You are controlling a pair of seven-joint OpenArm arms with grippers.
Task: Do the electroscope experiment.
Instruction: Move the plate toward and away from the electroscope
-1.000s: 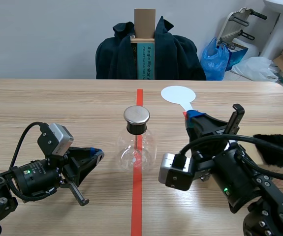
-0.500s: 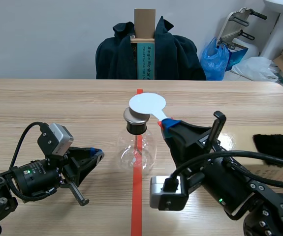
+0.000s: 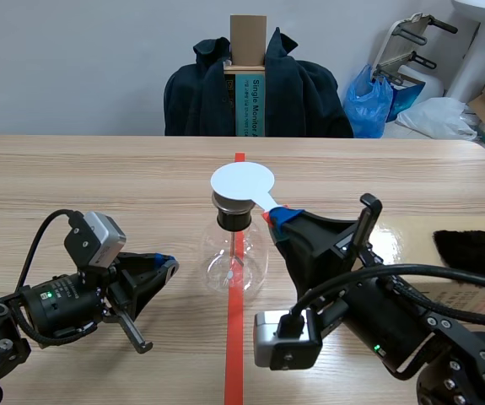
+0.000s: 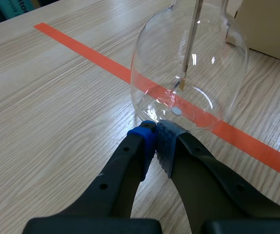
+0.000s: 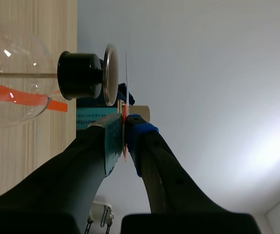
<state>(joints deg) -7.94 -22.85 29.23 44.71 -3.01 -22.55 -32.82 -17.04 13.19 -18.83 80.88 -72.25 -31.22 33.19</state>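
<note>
Glass flask: The glass flask (image 3: 235, 257) stands in the middle of the surface (image 3: 99, 177), on the red tape line. It is thin, hard and smooth. It can slip, tip or break, so no hard bumps.
Where to hold it: The dark neck under the metal cap (image 3: 234, 201) looks like the safest spot, not the round belly.
White disc: The white disc (image 3: 242, 180) is flat, thin and very light. It hangs right over the cap. It looks bendy, so the red handle (image 5: 124, 113) is the place to hold it.
Right pincer: The right pincer (image 3: 276, 217) is at 4 o'clock from the cap. It is clenched on the red handle.
Left pincer: The left pincer (image 3: 164, 266) is at 9 o'clock from the flask. It is pinched together with nothing in it.
Black cloth: The black cloth (image 3: 478, 253) lies at 3 o'clock from the flask, well apart.
Only the scene view shows: both arms, and the disc's round face.
Only the right wrist view shows: the disc from its edge, a thin line just beside the cap. I cannot tell if they touch.
Only the left wrist view shows: the pincer tips just beside the flask's foot.
</note>
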